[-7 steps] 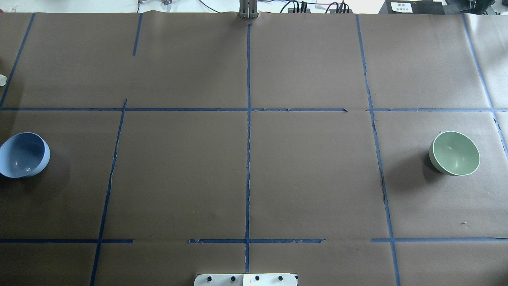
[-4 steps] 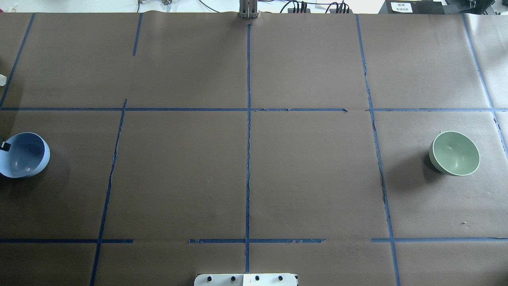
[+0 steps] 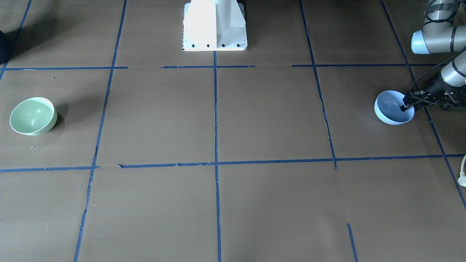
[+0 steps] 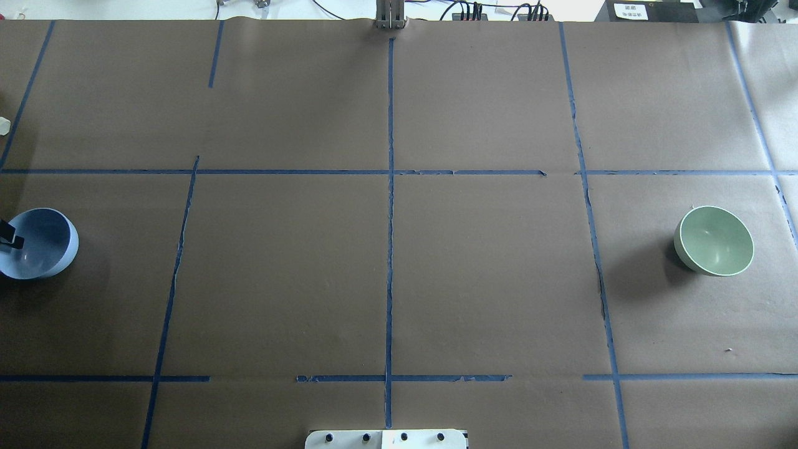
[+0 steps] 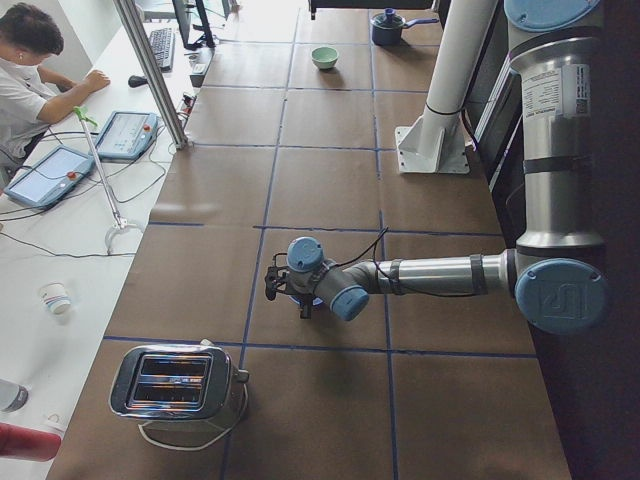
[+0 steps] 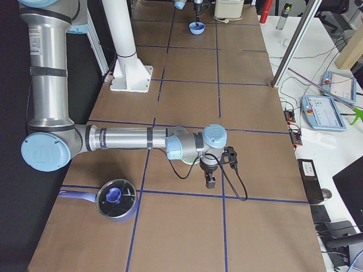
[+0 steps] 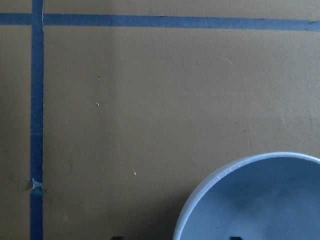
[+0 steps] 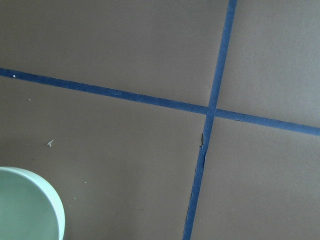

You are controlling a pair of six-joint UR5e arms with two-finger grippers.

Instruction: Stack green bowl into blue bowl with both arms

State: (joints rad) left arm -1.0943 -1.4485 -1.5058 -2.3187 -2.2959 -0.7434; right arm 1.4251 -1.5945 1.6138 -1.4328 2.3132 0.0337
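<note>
two left fingers straddle blue bowl rim; green bowl well apart.

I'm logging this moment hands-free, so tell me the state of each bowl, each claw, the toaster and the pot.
green bowl: upright, empty, nothing gripping it.
blue bowl: upright, empty, left claw at its rim.
left claw: open, straddling the blue bowl's rim.
right claw: cannot tell whether open or shut.
toaster: slots empty.
pot: covered.

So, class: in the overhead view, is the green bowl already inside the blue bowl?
No, the green bowl sits far right, the blue bowl far left.
</note>
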